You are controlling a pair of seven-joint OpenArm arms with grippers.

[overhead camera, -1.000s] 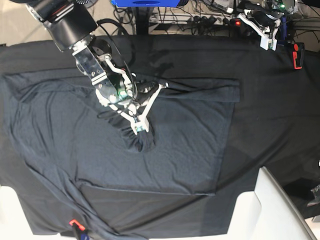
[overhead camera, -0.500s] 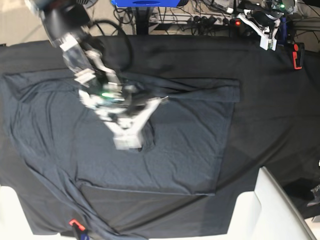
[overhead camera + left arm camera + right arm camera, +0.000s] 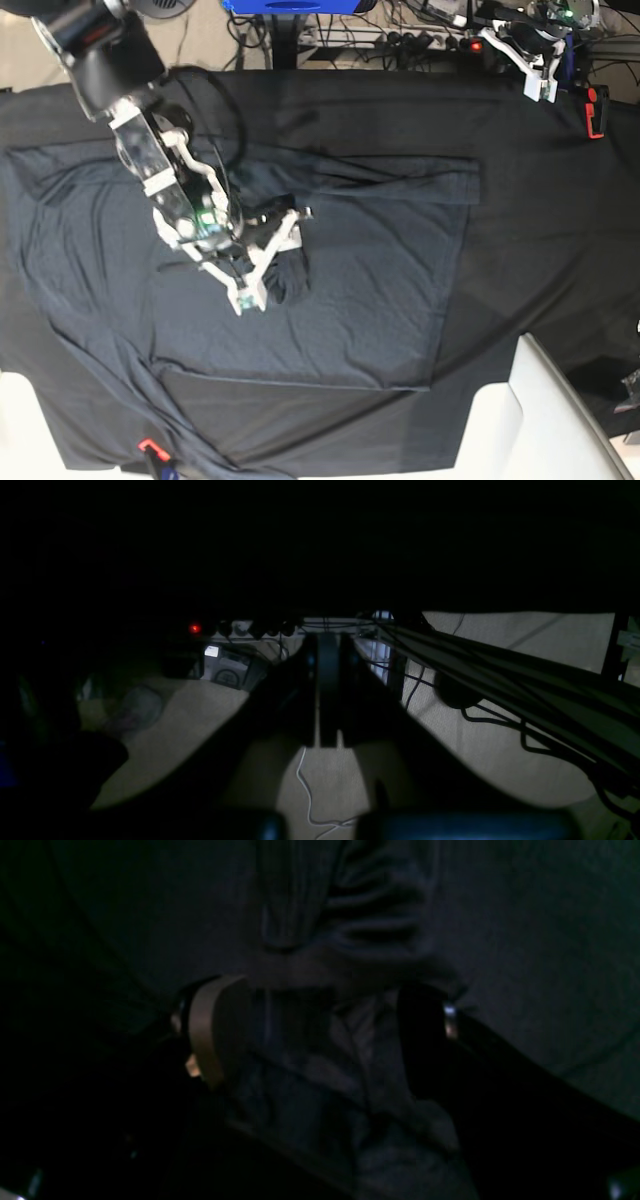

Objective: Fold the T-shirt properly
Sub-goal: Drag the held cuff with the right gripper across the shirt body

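Black cloth covers the bench (image 3: pixel 560 200) from edge to edge, with cables and a power strip on the floor beyond its far side. Spread across the cloth lies the T-shirt (image 3: pixel 370 290), its right part folded over into a straight-edged panel and its left part loose and creased.

A second ago the right end effector (image 3: pixel 270 258) was clenched on a gathered bunch of the shirt near the middle. Now its fingers stand spread apart, one pale fingertip (image 3: pixel 244 300) low and the other by the collar ridge, and the arm has shifted left and down. The bunch it had pinched sits as a small dark heap between and just beside the fingers. The right wrist view shows wrinkled fabric lying in the gap between the two pads, but it is too dark to tell whether either pad touches it.

The left end effector (image 3: pixel 535 70) sits at the far right corner, off the shirt, unmoved. In its wrist view the fingers (image 3: pixel 327 690) are pressed together with nothing between them. Most of that view is black.
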